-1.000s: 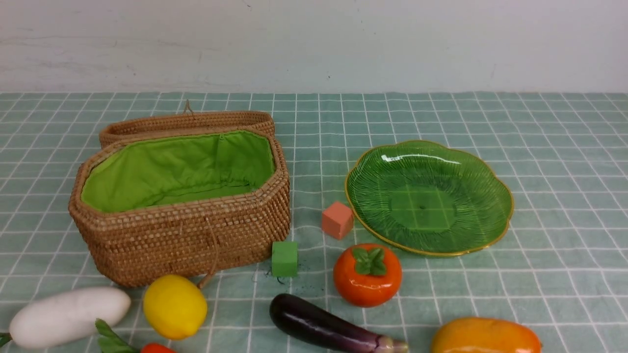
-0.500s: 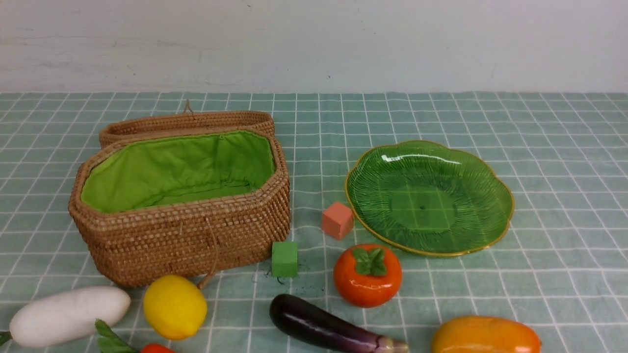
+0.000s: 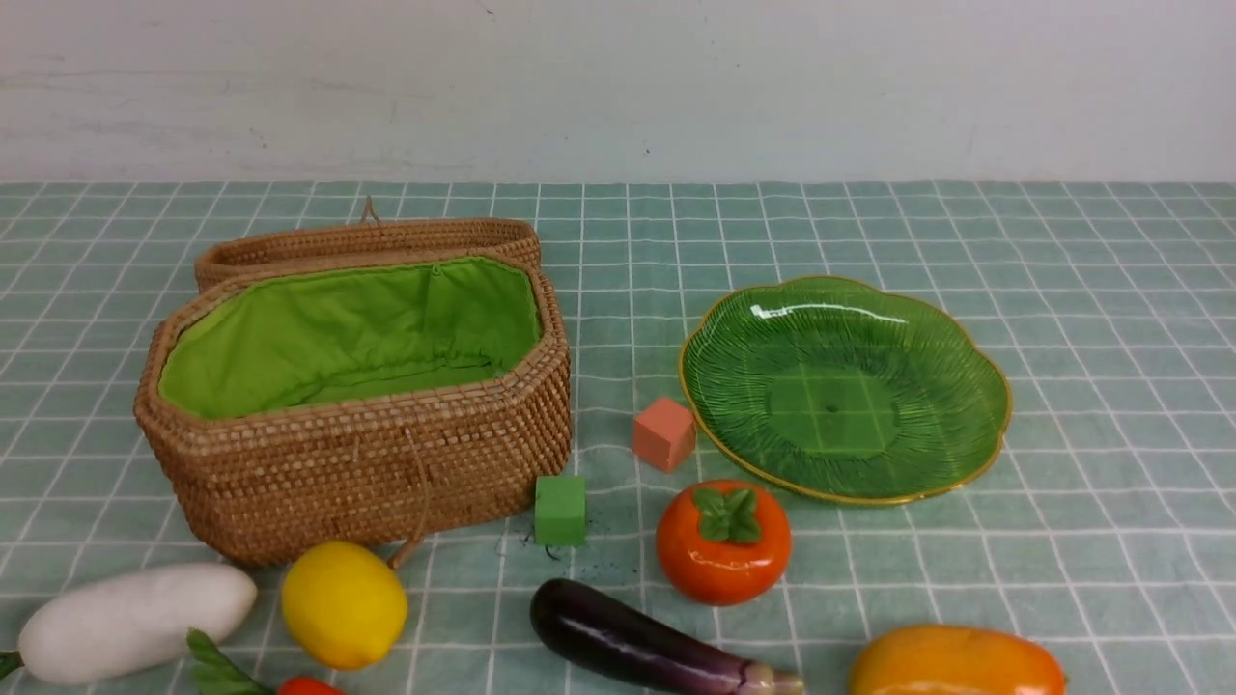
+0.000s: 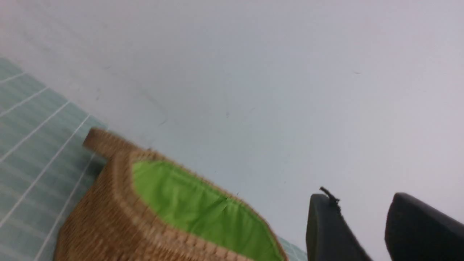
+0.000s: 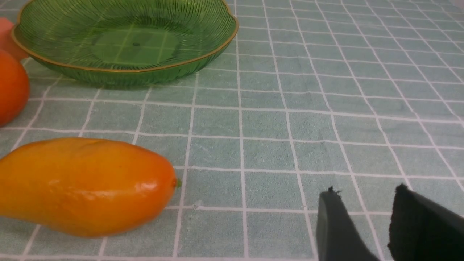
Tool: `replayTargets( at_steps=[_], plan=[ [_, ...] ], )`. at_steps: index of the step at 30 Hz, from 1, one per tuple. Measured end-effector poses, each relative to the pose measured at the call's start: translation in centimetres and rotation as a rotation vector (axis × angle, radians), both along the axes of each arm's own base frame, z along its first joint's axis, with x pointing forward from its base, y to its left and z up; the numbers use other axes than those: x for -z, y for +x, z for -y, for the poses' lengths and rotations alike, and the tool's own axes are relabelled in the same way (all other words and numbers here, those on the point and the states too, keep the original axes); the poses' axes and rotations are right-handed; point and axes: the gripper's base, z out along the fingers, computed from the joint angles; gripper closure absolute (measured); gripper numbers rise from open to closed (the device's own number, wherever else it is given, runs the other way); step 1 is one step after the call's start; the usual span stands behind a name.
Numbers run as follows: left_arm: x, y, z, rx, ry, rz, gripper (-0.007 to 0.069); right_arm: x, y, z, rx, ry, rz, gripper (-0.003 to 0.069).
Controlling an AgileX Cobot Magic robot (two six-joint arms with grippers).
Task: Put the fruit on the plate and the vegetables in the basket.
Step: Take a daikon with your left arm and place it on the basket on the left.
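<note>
Nothing on the table has moved: left pincer (image 4: 362,203) and right pincer (image 5: 364,195) hang part-spread, empty; mango (image 5: 83,185) near the right one, sorting not yet begun.

Left gripper (image 4: 359,203), two dark fingers (image 4: 326,232) parted with a clear gap between them (nothing held), raised off the table (image 4: 29,145), wrist rolled to one side, right gripper (image 5: 364,197), fingers likewise parted and empty, low over the table, nearly level

Rough woven wicker basket (image 3: 367,473) with matt cloth lining (image 3: 348,328), glossy ribbed glass plate (image 3: 927,386), shiny smooth eggplant (image 3: 628,637)
</note>
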Motion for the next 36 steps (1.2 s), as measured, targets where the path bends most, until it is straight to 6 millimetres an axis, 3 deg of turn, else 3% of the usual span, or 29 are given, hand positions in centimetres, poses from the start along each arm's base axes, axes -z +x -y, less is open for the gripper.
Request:
replayTargets(
  at_steps=[1,3,4,7,8,11,12,13,15,18,24,29,32,33,36],
  plan=[
    [-0.3,-0.1,0.0,0.001,0.007,0.004,0.0386,0.0,0.0,0.0,0.0,0.0,0.0,0.0417],
    [-4.3,-1.4,0.4,0.029,0.094,0.04,0.0386,0.0,0.0,0.0,0.0,0.0,0.0,0.0417],
    [-4.5,-1.4,0.4,0.035,0.104,0.031,0.0386,0.0,0.0,0.0,0.0,0.0,0.0,0.0417],
    [-8.5,-1.7,0.9,0.083,0.152,-0.014,0.0386,0.0,0.0,0.0,0.0,0.0,0.0,0.0417],
    [-10.7,-1.1,1.4,0.123,0.21,-0.109,0.0386,0.0,0.0,0.0,0.0,0.0,0.0,0.0417],
    [-12.5,0.2,1.8,0.161,0.307,-0.268,0.0386,0.0,0.0,0.0,0.0,0.0,0.0,0.0417],
    [-12.8,2.0,2.0,0.188,0.379,-0.436,0.0386,0.0,0.0,0.0,0.0,0.0,0.0,0.0417],
    [-12.9,2.3,2.0,0.185,0.384,-0.44,0.0386,0.0,0.0,0.0,0.0,0.0,0.0,0.0417],
    [-12.6,4.6,2.0,0.209,0.482,-0.683,0.0386,0.0,0.0,0.0,0.0,0.0,0.0,0.0417],
    [-12.0,6.9,1.5,0.184,0.609,-0.839,0.0386,0.0,0.0,0.0,0.0,0.0,0.0,0.0417],
    [-8.7,10.9,0.9,0.223,0.847,-1.119,0.0433,0.0,0.0,0.0,0.0,0.0,0.0,0.0417],
    [-5.9,14.5,0.9,0.314,1.023,-1.248,0.0449,0.0,0.0,0.0,0.0,0.0,0.0,0.0417],
    [-3.9,17.1,0.7,0.325,1.113,-1.289,0.0361,0.0,0.0,0.0,0.0,0.0,0.0,0.0417],
    [-3.2,18.0,0.7,0.33,1.138,-1.291,0.0291,0.0,0.0,0.0,0.0,0.0,0.0,0.0417],
    [-2.3,19.0,0.8,0.351,1.178,-1.29,0.0176,0.0,0.0,0.0,0.0,0.0,0.0,0.0417]
  ],
)
